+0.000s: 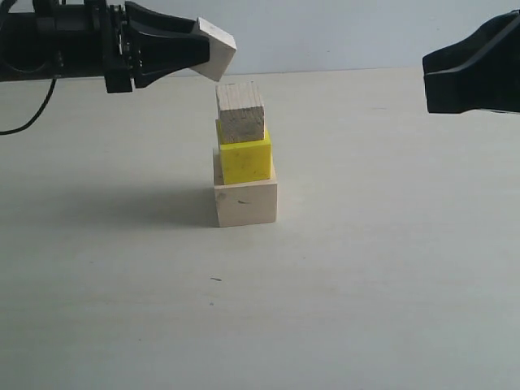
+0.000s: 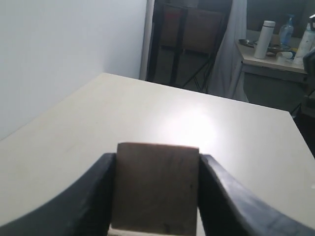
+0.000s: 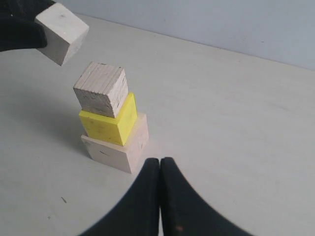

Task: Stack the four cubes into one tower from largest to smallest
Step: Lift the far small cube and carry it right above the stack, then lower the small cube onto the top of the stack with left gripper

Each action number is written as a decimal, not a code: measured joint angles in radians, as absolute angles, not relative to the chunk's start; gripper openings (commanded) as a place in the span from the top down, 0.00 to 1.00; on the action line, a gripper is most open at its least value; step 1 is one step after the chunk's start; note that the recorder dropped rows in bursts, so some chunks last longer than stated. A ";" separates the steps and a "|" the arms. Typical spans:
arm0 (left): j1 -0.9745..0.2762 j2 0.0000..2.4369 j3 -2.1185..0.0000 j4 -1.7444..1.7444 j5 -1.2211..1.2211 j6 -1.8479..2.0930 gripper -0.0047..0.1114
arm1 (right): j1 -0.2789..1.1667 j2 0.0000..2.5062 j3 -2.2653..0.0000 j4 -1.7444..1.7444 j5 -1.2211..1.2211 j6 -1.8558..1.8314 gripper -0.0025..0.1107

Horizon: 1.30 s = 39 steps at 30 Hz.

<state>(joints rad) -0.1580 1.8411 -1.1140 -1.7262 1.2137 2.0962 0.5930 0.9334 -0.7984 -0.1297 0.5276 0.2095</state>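
Look first at the tiny pale wood cube (image 1: 215, 47), pinched between the left jaws, up in the air and tipped onto a corner. Not on the tower (image 1: 243, 140) yet: hanging a little higher than the top and off to the left of it in the exterior view, near but not touching.

Next see the tower from the top down: grainy grey-tan wood cube (image 1: 240, 112) first, bright yellow cube (image 1: 245, 158) under that, large pale wood cube (image 1: 245, 203) at the bottom, on the pale table (image 1: 382, 284). Three done and one to go, by the look of things. Note the grainy cube, turned a bit and not quite in the middle of the yellow one, so probably easy to knock.

To do this step well:
- Turn the tiny cube flat first, with one face pointing straight down.
- Slide across slowly to right above the middle of the grainy cube.
- Come down gently and straight, with no push sideways.
- Stop on touching.
- Open the left jaws slowly and only a little, then lift straight up, away from the tower.

Keep the right jaws, pressed shut and holding nothing, off to the right, well apart from the cubes. Leave alone unless needed
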 measured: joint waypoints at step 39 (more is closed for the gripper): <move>-0.226 1.969 -1.196 -1.730 1.214 2.096 0.96 | 0.593 0.933 -0.798 -0.130 0.528 0.211 0.98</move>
<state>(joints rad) -0.2263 1.9691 -1.1957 -1.7302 1.2136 2.0962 0.5930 0.9334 -0.7984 -0.1297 0.5276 0.2114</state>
